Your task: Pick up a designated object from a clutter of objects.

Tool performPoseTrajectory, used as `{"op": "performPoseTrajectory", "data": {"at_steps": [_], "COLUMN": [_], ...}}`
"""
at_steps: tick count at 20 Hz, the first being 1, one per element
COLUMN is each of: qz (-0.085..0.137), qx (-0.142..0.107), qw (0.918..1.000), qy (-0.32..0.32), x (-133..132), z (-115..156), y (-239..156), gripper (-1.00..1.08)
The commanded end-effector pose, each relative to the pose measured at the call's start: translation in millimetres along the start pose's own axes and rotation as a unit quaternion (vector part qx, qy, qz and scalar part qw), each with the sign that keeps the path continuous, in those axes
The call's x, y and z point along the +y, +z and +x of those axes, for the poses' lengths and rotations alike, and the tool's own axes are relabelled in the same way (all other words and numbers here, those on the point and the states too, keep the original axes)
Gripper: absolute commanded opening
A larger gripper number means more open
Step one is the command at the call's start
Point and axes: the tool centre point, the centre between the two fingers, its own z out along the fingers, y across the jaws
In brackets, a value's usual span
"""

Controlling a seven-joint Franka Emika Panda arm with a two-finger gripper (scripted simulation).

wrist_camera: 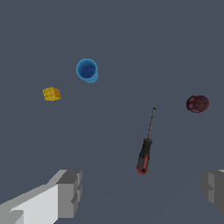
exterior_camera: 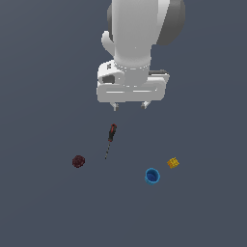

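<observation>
The yellow-orange gridded block (exterior_camera: 173,162) lies on the dark floor at the exterior view's right, just beside the blue cup (exterior_camera: 152,176). It also shows in the wrist view (wrist_camera: 51,93), near the cup (wrist_camera: 87,70). My gripper (exterior_camera: 129,104) hangs high above the floor, open and empty, well apart from the block. In the wrist view its two fingers (wrist_camera: 70,193) stand wide apart, the gripper (wrist_camera: 142,192) being over the screwdriver handle. The screwdriver (exterior_camera: 110,139) (wrist_camera: 145,149) has a red-black handle. The dark red lump (exterior_camera: 78,161) (wrist_camera: 197,103) lies at the exterior view's left.
The floor (exterior_camera: 43,207) is a flat dark grey surface with no edges in view. The white arm body (exterior_camera: 140,29) fills the upper middle of the exterior view.
</observation>
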Motion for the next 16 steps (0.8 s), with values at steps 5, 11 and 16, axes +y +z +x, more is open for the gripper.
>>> {"op": "performPoseTrajectory", "data": {"at_steps": [5,11,16], "qz": [0.004,0.016,0.015], "qx": [0.0,0.0,0.0], "qw": [1.0,0.9994,0.9995], "qy": [0.008,0.03,0.028], "x": [2.4,9.1,8.0], "z": [1.5,5.5,6.0], "y": [1.1,3.9,4.3], "gripper": [1.0,1.0,1.0]}}
